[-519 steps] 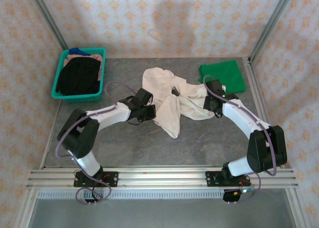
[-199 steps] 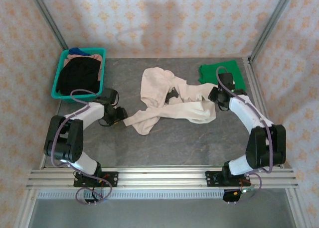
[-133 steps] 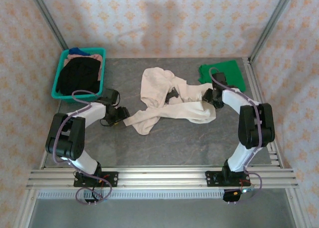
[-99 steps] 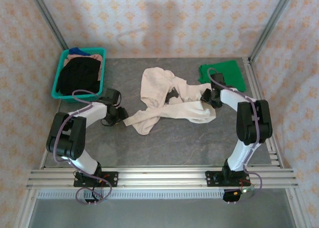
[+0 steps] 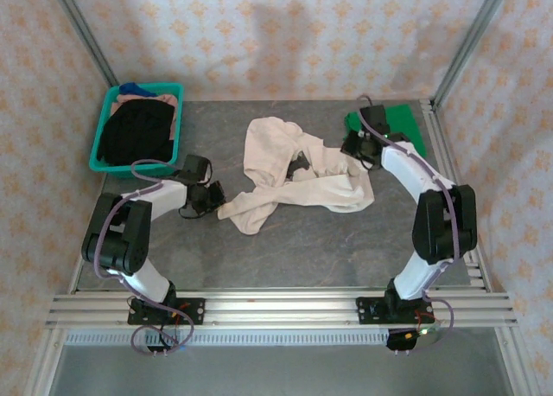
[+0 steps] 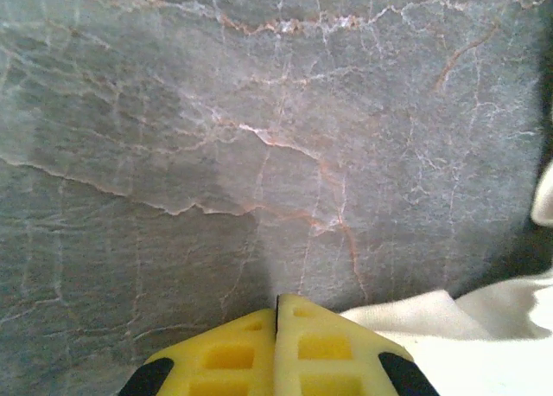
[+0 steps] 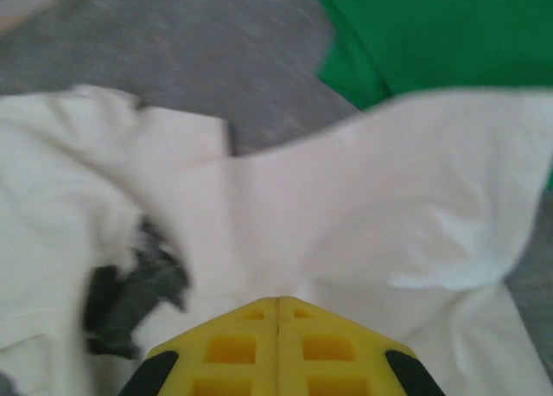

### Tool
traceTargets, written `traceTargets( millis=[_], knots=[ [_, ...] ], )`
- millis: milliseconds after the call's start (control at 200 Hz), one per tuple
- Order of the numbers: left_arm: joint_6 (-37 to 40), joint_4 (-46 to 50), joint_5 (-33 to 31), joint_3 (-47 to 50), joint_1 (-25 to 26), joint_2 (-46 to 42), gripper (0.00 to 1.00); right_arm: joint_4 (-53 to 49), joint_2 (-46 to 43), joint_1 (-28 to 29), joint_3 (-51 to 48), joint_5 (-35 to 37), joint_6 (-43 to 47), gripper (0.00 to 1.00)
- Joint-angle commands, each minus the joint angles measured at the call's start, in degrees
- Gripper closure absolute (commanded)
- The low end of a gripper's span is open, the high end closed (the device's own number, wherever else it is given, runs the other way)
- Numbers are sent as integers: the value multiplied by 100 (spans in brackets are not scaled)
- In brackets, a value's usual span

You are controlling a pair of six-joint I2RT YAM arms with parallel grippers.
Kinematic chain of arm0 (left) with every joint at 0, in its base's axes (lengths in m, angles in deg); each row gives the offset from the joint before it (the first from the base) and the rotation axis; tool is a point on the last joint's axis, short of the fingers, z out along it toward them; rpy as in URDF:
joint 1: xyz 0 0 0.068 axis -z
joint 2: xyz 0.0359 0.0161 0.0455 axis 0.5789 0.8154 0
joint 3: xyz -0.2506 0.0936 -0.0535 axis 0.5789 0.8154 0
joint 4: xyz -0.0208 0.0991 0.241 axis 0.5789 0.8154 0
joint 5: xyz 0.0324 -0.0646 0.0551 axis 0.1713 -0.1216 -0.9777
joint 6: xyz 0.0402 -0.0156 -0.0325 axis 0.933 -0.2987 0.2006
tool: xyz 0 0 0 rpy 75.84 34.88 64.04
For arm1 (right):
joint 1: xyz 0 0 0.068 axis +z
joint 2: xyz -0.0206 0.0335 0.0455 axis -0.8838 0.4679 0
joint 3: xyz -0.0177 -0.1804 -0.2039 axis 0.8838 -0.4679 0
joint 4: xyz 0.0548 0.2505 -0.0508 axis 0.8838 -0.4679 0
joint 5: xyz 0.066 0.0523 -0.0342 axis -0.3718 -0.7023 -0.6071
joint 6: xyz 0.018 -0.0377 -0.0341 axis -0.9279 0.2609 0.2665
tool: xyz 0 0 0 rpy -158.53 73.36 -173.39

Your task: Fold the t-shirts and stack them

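Spreading the crumpled cream t-shirt (image 5: 285,167) at mid-desk (image 5: 346,240): pull evenly toward 9 and 3 o'clock. Right tool (image 7: 278,303) pressed together, empty above the cloth; left tool (image 6: 277,303) pressed together at the hem, catch unclear. Avoid dragging over the green t-shirt (image 5: 404,124) at 2 o'clock.
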Motion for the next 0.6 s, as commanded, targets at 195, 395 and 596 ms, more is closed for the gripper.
traceTargets(
  millis=[195, 395, 596],
  knots=[
    [247, 44, 154, 279, -125, -413, 100, -626, -502, 321, -765, 675, 68, 52],
    [305, -12, 254, 338, 164, -354, 57, -651, -226, 346, -1101, 418, 86, 48],
    [-17, -532, 331, 426, 580, -243, 43, -503, 262, 369, -947, 171, 58, 56]
  ],
)
